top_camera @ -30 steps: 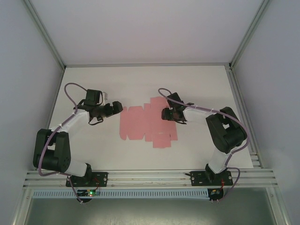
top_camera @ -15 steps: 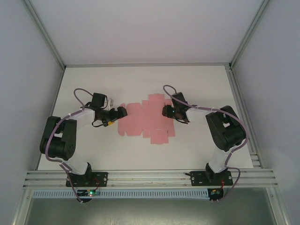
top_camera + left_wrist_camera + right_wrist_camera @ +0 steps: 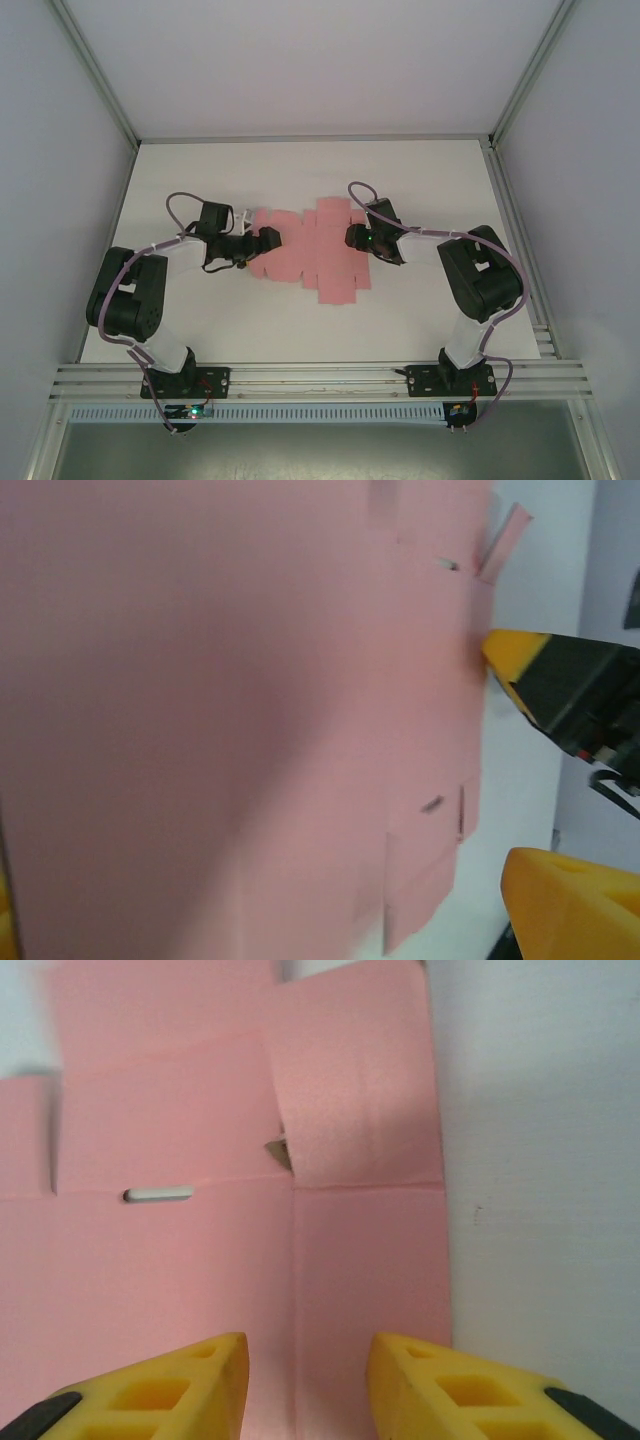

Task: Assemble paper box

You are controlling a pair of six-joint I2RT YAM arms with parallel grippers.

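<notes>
I judge the task to be at its very beginning. The paper box [image 3: 312, 255] is not yet a box: it is a flat pink die-cut sheet, lying in the middle of the white table [image 3: 200, 170], with its flaps spread out to all sides. In the top view I see no wall raised and no tab tucked in. The left gripper [image 3: 268, 240] is low at the left edge of the sheet. In its wrist view the pink card is very near and blurred, and the yellow fingertips [image 3: 512, 652] at the lower left and lower right of the frame stand apart, with mostly pink card between them, so I read it as released. Whether the card edge goes between the jaws I cannot tell. The right gripper [image 3: 308, 1365] hovers over the right part of the sheet, its jaws also apart and holding nothing. Beneath it I see straight creases, a narrow slot [image 3: 158, 1194] at the left of the frame and a square flap [image 3: 355, 1090] at the upper middle, which seems to lift slightly at one corner. So, as I judge it, almost all the work is left: to fold up the walls along the creases, to bring the flaps round, and to push the tabs into their slots.
</notes>
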